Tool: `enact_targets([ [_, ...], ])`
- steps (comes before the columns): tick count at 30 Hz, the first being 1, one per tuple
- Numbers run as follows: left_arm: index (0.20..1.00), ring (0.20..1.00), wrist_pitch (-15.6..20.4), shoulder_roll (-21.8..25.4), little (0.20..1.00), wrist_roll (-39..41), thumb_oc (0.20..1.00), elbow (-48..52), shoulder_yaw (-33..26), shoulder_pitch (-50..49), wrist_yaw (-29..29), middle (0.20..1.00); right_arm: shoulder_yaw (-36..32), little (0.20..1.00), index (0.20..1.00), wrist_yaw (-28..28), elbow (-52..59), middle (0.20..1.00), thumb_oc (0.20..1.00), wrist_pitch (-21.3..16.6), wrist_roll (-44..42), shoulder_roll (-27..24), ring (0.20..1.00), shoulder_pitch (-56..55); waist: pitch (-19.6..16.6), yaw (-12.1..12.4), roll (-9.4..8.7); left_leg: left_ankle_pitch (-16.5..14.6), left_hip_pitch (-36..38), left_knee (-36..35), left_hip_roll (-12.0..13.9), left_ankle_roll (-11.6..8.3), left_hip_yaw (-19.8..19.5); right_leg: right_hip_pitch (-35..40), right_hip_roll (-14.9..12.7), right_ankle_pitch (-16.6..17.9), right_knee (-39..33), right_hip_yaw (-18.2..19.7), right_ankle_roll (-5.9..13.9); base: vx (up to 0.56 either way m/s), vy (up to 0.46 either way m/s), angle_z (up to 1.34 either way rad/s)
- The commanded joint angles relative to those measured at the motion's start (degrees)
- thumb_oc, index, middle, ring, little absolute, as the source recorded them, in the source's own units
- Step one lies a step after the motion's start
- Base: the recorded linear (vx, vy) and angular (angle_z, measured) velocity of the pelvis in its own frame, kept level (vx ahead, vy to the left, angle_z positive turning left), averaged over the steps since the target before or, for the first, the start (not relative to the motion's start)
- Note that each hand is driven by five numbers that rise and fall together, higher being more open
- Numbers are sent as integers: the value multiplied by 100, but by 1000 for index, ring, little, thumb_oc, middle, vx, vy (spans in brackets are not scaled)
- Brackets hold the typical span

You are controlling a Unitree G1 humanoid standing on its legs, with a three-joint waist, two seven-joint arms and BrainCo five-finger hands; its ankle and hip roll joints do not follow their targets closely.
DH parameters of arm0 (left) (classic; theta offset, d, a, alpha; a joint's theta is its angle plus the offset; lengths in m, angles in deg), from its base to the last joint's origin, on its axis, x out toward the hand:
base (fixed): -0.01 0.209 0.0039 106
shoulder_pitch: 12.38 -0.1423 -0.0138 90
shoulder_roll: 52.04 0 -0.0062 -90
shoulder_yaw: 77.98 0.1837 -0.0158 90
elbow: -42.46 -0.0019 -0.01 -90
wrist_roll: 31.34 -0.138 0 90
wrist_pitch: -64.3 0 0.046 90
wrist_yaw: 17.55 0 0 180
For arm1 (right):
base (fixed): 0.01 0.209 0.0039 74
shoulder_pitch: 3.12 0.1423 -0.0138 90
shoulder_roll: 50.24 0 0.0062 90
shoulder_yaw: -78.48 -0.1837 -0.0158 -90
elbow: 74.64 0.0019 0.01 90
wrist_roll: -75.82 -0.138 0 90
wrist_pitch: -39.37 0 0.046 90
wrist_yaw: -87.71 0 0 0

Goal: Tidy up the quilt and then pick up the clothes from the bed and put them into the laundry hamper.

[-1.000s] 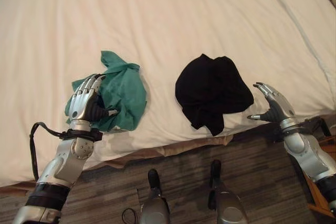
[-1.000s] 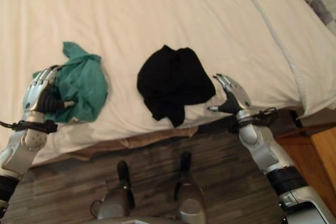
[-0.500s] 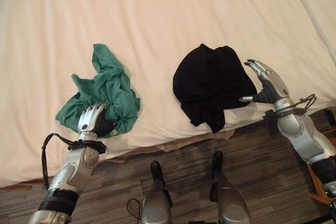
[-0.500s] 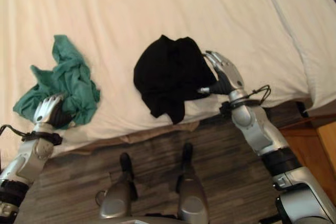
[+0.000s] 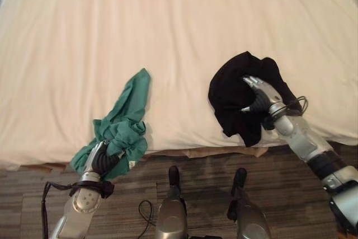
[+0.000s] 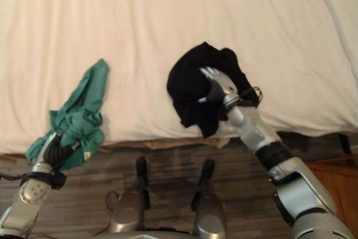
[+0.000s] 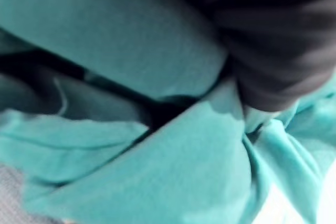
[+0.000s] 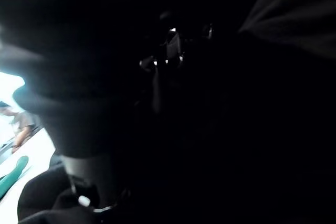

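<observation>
- The fingers of the left hand [image 5: 100, 159] are curled into the bunched lower end of the green garment [image 5: 124, 124], holding it at the near edge of the bed [image 5: 168, 37]; the rest of the cloth trails up across the quilt [image 5: 67, 71].
- In the left wrist view the green cloth lies pressed close against the hand's dark cover, which fits a firm hold.
- The right hand [image 5: 258, 94] lies on the black garment [image 5: 235, 90], near the bed's edge, fingers still spread open over the cloth with the thumb held apart; they have not yet closed on it.
- The quilt looks smooth, so the step in hand is likely gathering the clothes.
- Next, the right hand needs a sure hold, then both garments must be lifted clear and carried to the hamper.
</observation>
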Motion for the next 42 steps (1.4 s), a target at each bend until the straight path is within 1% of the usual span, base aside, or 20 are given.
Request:
enact_targets([
  [1, 200, 200, 173, 271, 200, 840, 200, 420, 215, 144, 190, 200, 711, 200, 200, 453, -1093, 200, 200, 67, -422, 963, 200, 33, -414, 168, -296, -267, 45, -8, 153, -310, 152, 144, -384, -502, -31, -238, 326, 33, 1, 23],
  [7, 200, 200, -48, -246, 200, 1217, 200, 541, 567, 680, 355, 200, 180, 200, 200, 762, -1948, 200, 200, 177, -1233, 1788, 200, -1261, -769, 35, -450, -408, 276, -8, 108, -232, 133, 410, -349, -572, -31, -255, 336, 36, 14, 16],
  [11, 200, 200, -149, -526, 200, 1296, 200, 508, 546, 617, 451, 200, -241, 200, 200, 1086, -1854, 200, 200, 119, -1616, 1787, 200, -2373, -998, -174, -533, -492, 477, -8, 57, -159, 209, 529, -362, -570, -31, -195, 370, 58, 93, -1],
  [17, 200, 200, -474, -961, 200, 2325, 200, 469, 558, 487, 496, 200, -1877, 200, 200, 1635, -1835, 200, 200, 330, -3016, 1553, 200, -4269, -1443, -832, -605, -667, 966, -8, -76, -23, 434, 790, -439, -499, -5, -14, 493, 65, 125, -23],
  [20, 200, 200, -362, -1156, 200, 2425, 200, -758, 695, 436, 304, 200, -2172, 200, 200, 1438, -1771, 200, 200, 236, -3094, 1595, 200, -4512, -1397, -936, -602, -670, 970, -8, -109, 6, 359, 739, -411, -611, 331, 161, 493, -42, 28, -17],
  [21, 200, 200, -293, -1372, 200, 2718, 200, -1349, 966, 586, -80, 200, -2073, 200, 200, 1310, -1716, 200, 200, 156, -3083, 1764, 200, -4817, -1317, -1204, -566, -592, 864, -8, -101, 48, 167, 567, 1, -898, 605, 1122, 369, -51, 3, -9],
  [22, 200, 200, -287, -1372, 200, 2719, 200, -1358, 968, 593, -82, 200, -2075, 200, 200, 1309, -1717, 200, 200, 155, -3082, 1765, 200, -4814, -1330, -1199, -563, -583, 843, -8, -98, 47, 171, 541, 5, -891, 609, 1129, 365, -63, 15, 16],
  [23, 200, 200, -272, -1449, 200, 2809, 200, -1619, 1053, 687, -206, 200, -1944, 200, 200, 1237, -1772, 200, 200, 146, -3025, 1834, 200, -4804, -1319, -1263, -542, -553, 809, -8, -122, 75, 104, 474, 227, -990, 592, 1658, 314, -1, -32, 37],
  [24, 200, 200, -185, -1517, 200, 2981, 200, -2096, 1196, 999, -351, 200, -1528, 200, 200, 1118, -1968, 200, 200, 111, -2996, 1904, 200, -4442, -1297, -1188, -523, -515, 788, -8, -196, 111, -49, 596, 327, -1001, 340, 1847, 172, 2, -30, 49],
  [25, 200, 200, -185, -1517, 200, 2981, 200, -2096, 1196, 1000, -351, 200, -1528, 200, 200, 1118, -1968, 200, 200, 110, -2996, 1904, 200, -4441, -1294, -1190, -523, -515, 791, -8, -196, 111, -51, 600, 326, -1001, 339, 1845, 172, 15, -124, 37],
  [27, 200, 200, -100, -1638, 200, 3106, 200, -2329, 1348, 1165, -533, 200, -927, 200, 200, 1009, -1940, 200, 200, 70, -2967, 1982, 200, -3811, -1259, -880, -449, -406, 603, -8, -234, 79, -376, 783, 383, -1048, -31, 1488, 128, -41, -134, 40],
  [28, 200, 200, -101, -1637, 200, 3106, 200, -2329, 1347, 1167, -533, 200, -927, 200, 200, 1009, -1942, 200, 200, 69, -2967, 1983, 200, -3808, -1273, -887, -448, -395, 579, -8, -232, 78, -383, 763, 385, -1041, -31, 1482, 125, -180, -109, 76],
  [29, 200, 200, -68, -1672, 200, 3147, 200, -2271, 1380, 1127, -597, 200, -772, 200, 200, 933, -1525, 200, 200, -53, -2994, 1865, 200, -3633, -1180, -686, -369, -165, 292, -8, -209, -62, -538, 747, 402, -1172, -31, 1179, 93, -259, -76, 69],
  [32, 200, 200, -89, -1820, 200, 3104, 200, -2483, 1450, 1013, -608, 200, -481, 200, 200, 787, -1241, 200, 200, -143, -2905, 1863, 200, -3205, -1136, -650, -413, -162, 403, -8, -54, 58, 575, 638, 185, -1160, -31, 513, 78, -284, -70, 146],
  [33, 200, 200, -89, -1819, 200, 3104, 200, -2483, 1450, 1013, -608, 200, -481, 200, 200, 787, -1241, 200, 200, -143, -2905, 1863, 200, -3204, -1138, -648, -413, -162, 400, -8, -53, 58, 577, 634, 185, -1159, -31, 515, 78, -201, -66, 182],
  [34, 200, 200, -121, -1833, 200, 3153, 200, -2622, 1396, 802, -539, 200, -419, 200, 200, 855, -1146, 200, 200, -157, -2934, 1926, 200, -3123, -1085, -660, -488, -443, 572, 511, -58, 75, 969, 709, 48, -1096, -31, 242, 35, -126, -45, 104],
  [35, 200, 200, -122, -1833, 200, 3153, 200, -2621, 1395, 800, -539, 200, -417, 200, 200, 855, -1145, 200, 200, -157, -2934, 1927, 200, -3123, -1080, -668, -487, -456, 566, 533, -53, 74, 959, 718, 49, -1098, -31, 235, 35, -258, -41, 85],
  [36, 200, 200, -145, -1858, 200, 3119, 200, -2821, 1311, 613, -472, 200, -458, 200, 200, 896, -1160, 200, 200, -205, -2850, 1880, 200, -3169, -1115, -731, -479, -637, 909, 776, 203, -71, 1523, 870, -129, -1112, -31, -273, 38, -185, 1, 87],
  [40, 200, 200, -191, -1858, 200, 2948, 200, -2979, 1317, 459, -394, 200, -593, 200, 200, 879, -1373, 200, 200, -149, -2760, 1868, 200, -3301, -1298, -882, -363, -428, 1441, 545, 632, -255, 2155, 1181, -326, -1138, 32, -1153, 36, -112, 93, 207],
  [42, 200, 200, -181, -1810, 200, 2935, 200, -2926, 1308, 491, -354, 200, -851, 200, 200, 819, -1444, 200, 200, -116, -2759, 1779, 200, -3429, -1360, -900, -319, -241, 1398, 317, 732, -289, 2226, 1312, -430, -1082, 97, -1501, 39, -53, 162, 171],
])
